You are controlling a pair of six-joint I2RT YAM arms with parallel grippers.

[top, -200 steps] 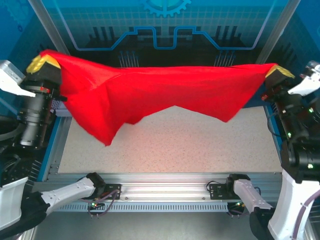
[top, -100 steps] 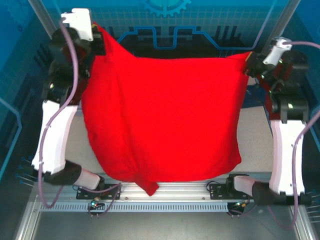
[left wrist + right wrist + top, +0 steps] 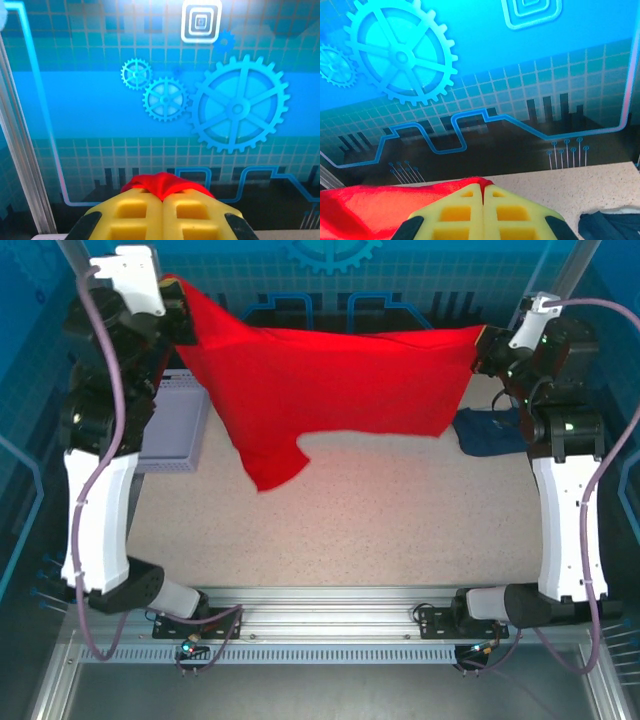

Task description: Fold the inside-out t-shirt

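Red t-shirt hangs in the air over the table. It is stretched long from left to right, and its left end is a bit higher. One loose corner hangs down on the left side. The left gripper pinches the shirt's left end tight. The right gripper pinches its right end tight. A pale basket sits by the left arm; I cannot tell what is inside. A dark blue cloth lies by the right arm.
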